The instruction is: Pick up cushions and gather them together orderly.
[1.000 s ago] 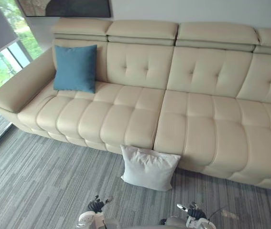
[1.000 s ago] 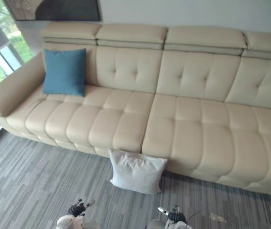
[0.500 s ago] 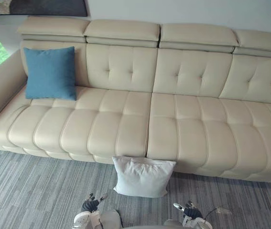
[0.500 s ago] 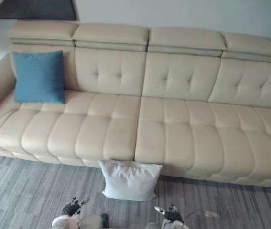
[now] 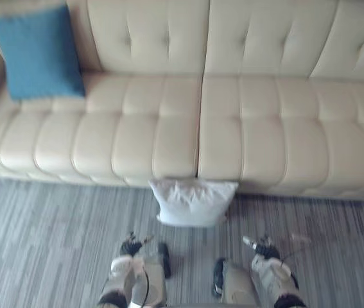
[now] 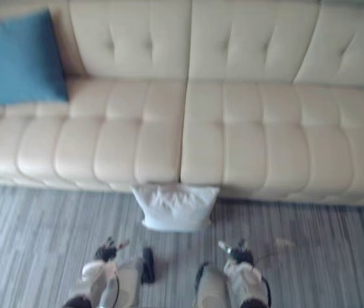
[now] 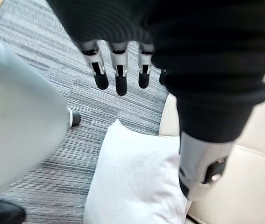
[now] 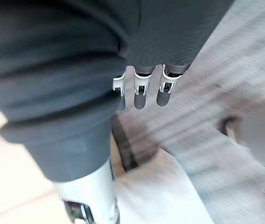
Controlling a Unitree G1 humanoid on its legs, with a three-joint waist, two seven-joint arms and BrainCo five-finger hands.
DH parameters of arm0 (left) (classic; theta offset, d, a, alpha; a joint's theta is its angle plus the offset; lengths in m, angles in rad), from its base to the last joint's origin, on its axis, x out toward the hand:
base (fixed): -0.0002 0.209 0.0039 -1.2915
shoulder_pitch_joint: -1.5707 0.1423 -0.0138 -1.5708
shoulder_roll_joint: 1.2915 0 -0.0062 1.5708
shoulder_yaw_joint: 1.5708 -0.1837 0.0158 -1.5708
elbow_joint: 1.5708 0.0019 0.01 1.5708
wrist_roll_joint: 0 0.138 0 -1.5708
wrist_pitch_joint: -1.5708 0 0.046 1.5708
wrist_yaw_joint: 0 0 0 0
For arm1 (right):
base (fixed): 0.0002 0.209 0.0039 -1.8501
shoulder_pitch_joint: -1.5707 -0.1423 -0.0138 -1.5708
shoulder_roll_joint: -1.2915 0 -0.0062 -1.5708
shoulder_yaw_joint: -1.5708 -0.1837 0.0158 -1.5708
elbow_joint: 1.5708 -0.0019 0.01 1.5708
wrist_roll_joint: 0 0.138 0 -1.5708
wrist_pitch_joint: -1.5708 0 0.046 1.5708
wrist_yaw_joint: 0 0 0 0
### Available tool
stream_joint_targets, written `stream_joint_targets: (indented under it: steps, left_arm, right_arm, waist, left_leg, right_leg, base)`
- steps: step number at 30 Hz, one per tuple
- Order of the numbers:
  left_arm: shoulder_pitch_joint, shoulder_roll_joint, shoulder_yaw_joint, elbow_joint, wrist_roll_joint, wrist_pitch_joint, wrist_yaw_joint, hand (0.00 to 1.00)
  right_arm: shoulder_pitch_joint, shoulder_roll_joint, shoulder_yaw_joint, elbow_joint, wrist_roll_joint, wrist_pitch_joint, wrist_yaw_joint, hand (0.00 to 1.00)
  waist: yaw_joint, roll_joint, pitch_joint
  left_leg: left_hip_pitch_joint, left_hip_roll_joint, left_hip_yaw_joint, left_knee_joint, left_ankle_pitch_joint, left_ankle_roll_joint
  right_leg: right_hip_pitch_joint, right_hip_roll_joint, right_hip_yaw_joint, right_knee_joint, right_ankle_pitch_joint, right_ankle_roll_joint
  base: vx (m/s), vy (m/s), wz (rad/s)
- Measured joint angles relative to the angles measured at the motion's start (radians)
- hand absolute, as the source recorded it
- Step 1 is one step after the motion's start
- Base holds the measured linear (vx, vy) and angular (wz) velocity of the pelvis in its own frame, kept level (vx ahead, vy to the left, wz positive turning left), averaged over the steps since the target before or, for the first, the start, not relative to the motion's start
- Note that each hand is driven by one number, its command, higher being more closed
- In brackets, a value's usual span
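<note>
You're holding your left hand (image 5: 130,247) and right hand (image 5: 263,249) open and empty near the white cushion (image 5: 193,202) leaning on the floor against the sofa (image 5: 265,128), blue cushion (image 5: 37,51) sitting well apart on the seat, nothing gathered yet

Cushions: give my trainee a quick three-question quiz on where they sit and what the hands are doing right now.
1. True or false: the white cushion lies on the seat of the sofa.
2. Where is the blue cushion? A: on top of the white cushion. B: on the seat at the robot's left end, against the backrest. C: on the seat at the robot's right end.
3. Fill in: the left hand and the right hand both have their fingers ___ and hold nothing.
Key: 1 false, it stands on the carpet against the sofa's front. 2 B. 3 open.
</note>
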Motion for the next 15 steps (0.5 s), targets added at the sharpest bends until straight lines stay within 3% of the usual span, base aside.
stream_joint_targets:
  steps: [9, 12, 15]
  left_arm:
    - [-0.351, 0.158, 0.011, -0.111, -0.034, -0.012, 0.070, 0.00]
    - [-0.473, 0.174, 0.009, -0.113, -0.033, -0.011, 0.098, 0.00]
    - [-0.574, 0.175, 0.002, -0.113, -0.031, -0.010, 0.117, 0.00]
  right_arm:
    - [-0.329, -0.086, -0.008, -0.081, 0.010, -0.025, -0.056, 0.00]
    - [-0.476, -0.109, -0.005, -0.084, 0.010, -0.029, -0.064, 0.00]
    - [-0.606, -0.132, 0.013, -0.086, 0.010, -0.030, -0.073, 0.00]
  waist:
    - [-0.008, 0.002, 0.095]
    - [-0.008, 0.002, 0.148]
    - [-0.010, 0.003, 0.160]
  left_leg:
    - [-0.458, 0.036, -0.025, 0.211, 0.014, 0.037]
    - [-0.561, 0.039, -0.032, 0.262, 0.022, 0.037]
    - [-0.664, 0.042, -0.037, 0.303, 0.030, 0.044]
  right_leg:
    - [-0.472, -0.008, 0.040, 0.252, -0.007, -0.022]
    - [-0.576, -0.014, 0.045, 0.313, -0.008, -0.027]
    - [-0.681, -0.020, 0.047, 0.365, -0.011, -0.030]
  base:
    - [-0.19, -0.013, 0.02]
    - [-0.09, -0.029, 0.06]
    - [-0.04, -0.043, 0.08]
